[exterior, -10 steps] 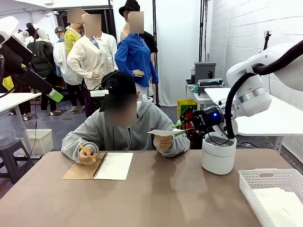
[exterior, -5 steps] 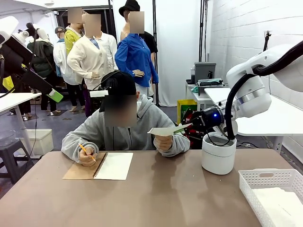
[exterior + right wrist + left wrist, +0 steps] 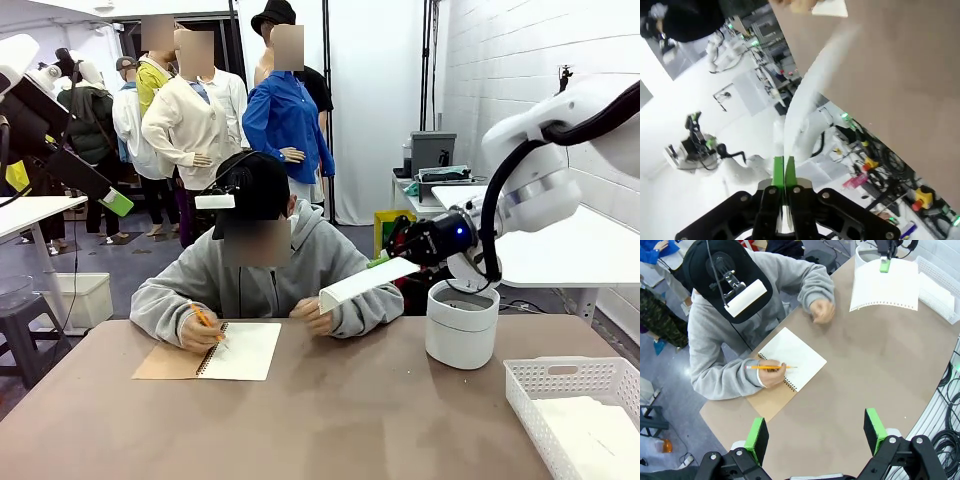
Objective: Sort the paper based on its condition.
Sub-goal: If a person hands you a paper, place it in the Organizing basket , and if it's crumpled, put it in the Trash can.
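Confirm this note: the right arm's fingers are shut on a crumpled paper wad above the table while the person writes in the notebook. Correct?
Wrong on one point: the right arm's fingers are shut on a smooth sheet of paper, not a crumpled wad, as the left wrist view shows. The rest holds.

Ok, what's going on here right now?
The right gripper is shut on a smooth sheet of paper, held in the air near the white bin. The person across the table is writing in a notebook with a pencil. The left gripper hangs open above the table, holding nothing. A white basket sits at the table's right corner.
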`<action>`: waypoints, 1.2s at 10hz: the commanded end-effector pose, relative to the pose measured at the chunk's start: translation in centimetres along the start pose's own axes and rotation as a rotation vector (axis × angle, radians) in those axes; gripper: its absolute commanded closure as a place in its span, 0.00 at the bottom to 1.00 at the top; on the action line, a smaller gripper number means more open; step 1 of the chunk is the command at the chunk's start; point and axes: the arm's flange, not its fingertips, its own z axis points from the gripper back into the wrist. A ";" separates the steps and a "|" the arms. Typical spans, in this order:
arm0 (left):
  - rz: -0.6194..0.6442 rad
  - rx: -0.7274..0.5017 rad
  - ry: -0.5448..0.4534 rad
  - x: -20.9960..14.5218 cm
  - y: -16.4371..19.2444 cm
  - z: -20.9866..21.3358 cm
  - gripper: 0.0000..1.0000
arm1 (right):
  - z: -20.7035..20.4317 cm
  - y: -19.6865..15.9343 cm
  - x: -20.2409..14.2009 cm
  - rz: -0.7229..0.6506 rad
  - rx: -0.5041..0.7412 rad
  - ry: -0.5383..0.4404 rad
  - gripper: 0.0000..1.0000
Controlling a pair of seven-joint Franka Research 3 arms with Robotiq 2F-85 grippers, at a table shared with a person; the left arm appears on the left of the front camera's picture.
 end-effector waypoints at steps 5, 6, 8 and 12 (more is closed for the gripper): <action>0.001 -0.006 -0.004 0.0 0.1 0.1 0.00 | 2.2 3.3 -15.3 0.439 -0.497 -0.210 1.00; 0.001 -0.006 -0.004 0.0 0.1 0.1 0.00 | 3.3 2.9 -17.9 0.503 -0.565 -0.288 1.00; 0.001 -0.006 -0.004 0.0 0.1 0.1 0.00 | 4.1 1.7 -21.2 0.524 -0.654 -0.398 1.00; 0.001 -0.006 -0.004 0.0 0.1 0.1 0.00 | 7.4 -1.4 -23.7 0.511 -0.851 -0.483 1.00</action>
